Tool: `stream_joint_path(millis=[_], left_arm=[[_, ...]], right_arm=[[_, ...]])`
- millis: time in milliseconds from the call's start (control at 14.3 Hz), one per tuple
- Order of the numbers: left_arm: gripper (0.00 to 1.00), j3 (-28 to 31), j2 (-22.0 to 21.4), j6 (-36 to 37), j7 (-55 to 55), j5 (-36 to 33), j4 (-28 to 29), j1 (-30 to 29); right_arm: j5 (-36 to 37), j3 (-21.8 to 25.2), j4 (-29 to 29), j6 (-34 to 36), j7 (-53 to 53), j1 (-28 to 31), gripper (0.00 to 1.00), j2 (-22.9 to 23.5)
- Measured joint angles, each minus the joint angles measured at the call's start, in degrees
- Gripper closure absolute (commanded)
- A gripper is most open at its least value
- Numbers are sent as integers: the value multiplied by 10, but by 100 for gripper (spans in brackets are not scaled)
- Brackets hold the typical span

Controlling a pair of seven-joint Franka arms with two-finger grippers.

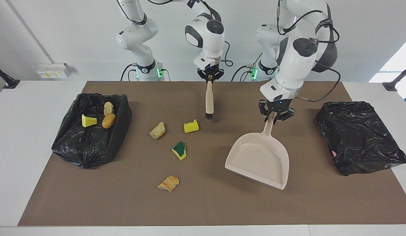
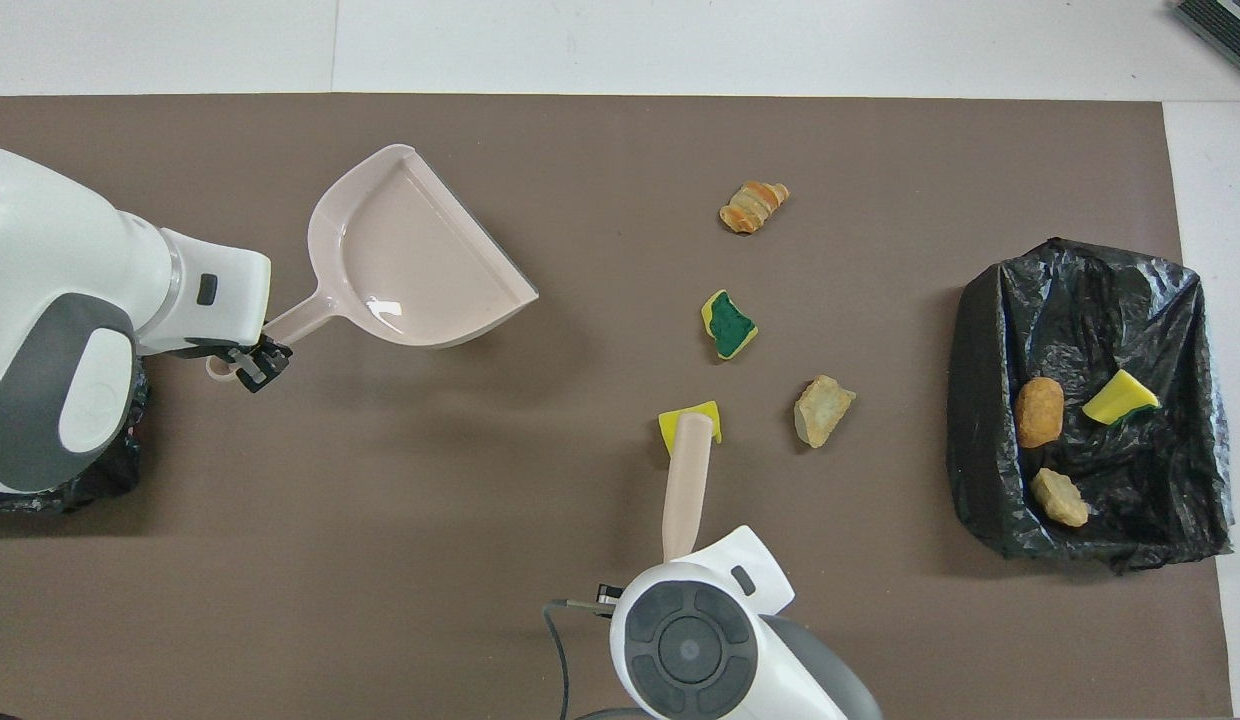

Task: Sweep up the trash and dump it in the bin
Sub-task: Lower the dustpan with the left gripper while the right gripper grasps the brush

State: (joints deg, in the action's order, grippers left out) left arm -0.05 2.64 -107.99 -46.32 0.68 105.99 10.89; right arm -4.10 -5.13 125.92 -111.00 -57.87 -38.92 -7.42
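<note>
Left hand (image 1: 276, 115): pointing down from a bent arm, pinching the dustpan (image 1: 259, 160) by its handle; pan tilted, raised over the counter (image 1: 209, 209).
Right hand (image 1: 209, 74): pointing down, pressed shut on the brush (image 1: 209, 100), which points forward, roughly level.
Loose trash: yellow sponge bit (image 1: 191, 126) just below the brush; tan chunk (image 1: 157, 130), yellow-and-green sponge (image 1: 179, 150) and orange-striped chunk (image 1: 168, 183) on the mat (image 1: 203, 203).
Bin (image 1: 91, 131): at the right arm's end, holding three scraps (image 1: 108, 120).
Second bag (image 1: 358, 136): beside the left hand.
</note>
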Motion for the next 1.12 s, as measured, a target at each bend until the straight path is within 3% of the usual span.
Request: stream_joint_path(millis=[420,700,1120], left_arm=[[100,-3,-43,-1,-93,0,82,-7],[100,-10,-72,-39,-103,0,135,-5],[100,-17,-83,-65,-105,0,197,11]], right_arm=[[49,2,2,23,7,106,100,13],[50,3,2,0,137,208,100,39],[52,2,7,-2,334,278,100,45]])
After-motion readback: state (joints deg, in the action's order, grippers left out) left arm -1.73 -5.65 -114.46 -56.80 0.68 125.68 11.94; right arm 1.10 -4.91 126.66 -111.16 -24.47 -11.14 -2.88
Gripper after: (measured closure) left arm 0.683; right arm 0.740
